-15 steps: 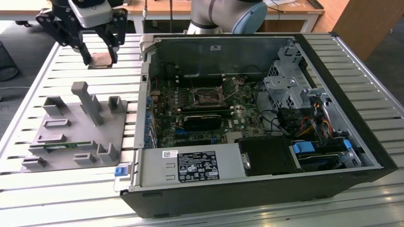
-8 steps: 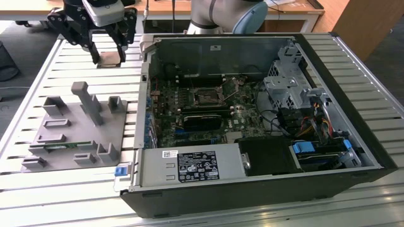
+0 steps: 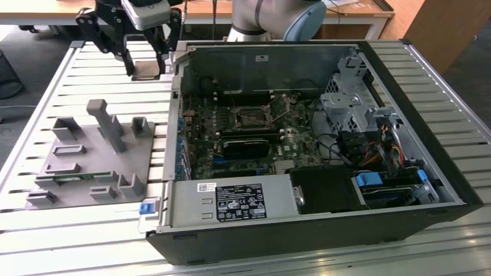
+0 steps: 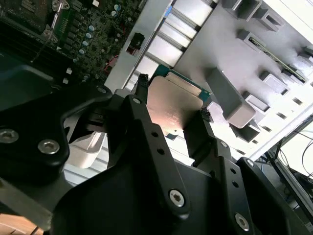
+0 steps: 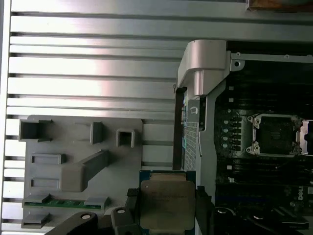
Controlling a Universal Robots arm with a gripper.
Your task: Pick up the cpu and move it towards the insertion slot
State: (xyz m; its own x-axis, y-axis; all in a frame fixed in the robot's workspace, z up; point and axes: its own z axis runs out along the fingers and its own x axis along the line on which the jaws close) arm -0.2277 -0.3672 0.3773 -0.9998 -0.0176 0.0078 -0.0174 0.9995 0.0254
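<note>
The cpu point(image 3: 146, 70), a flat square chip with a silvery top, sits between my gripper's point(image 3: 145, 64) two black fingers, which are shut on its opposite edges. In the exterior view this is over the slatted table at the exterior view's far left, just outside the computer case's corner. Both wrist views show the cpu point(image 5: 166, 205) point(image 4: 173, 105) clamped in the gripper point(image 5: 167, 203) point(image 4: 173, 98). The insertion slot point(image 3: 252, 118) point(image 5: 274, 134), a dark square framed in silvery metal, lies on the motherboard inside the open case, well apart from the cpu.
A grey fixture plate point(image 3: 84, 155) with upright blocks lies on the table at the exterior view's left, holding a narrow green circuit strip point(image 3: 77, 179). The case wall point(image 3: 175, 86) stands between gripper and motherboard. A power supply point(image 3: 230, 201) and drive cage point(image 3: 349, 106) take up part of the case.
</note>
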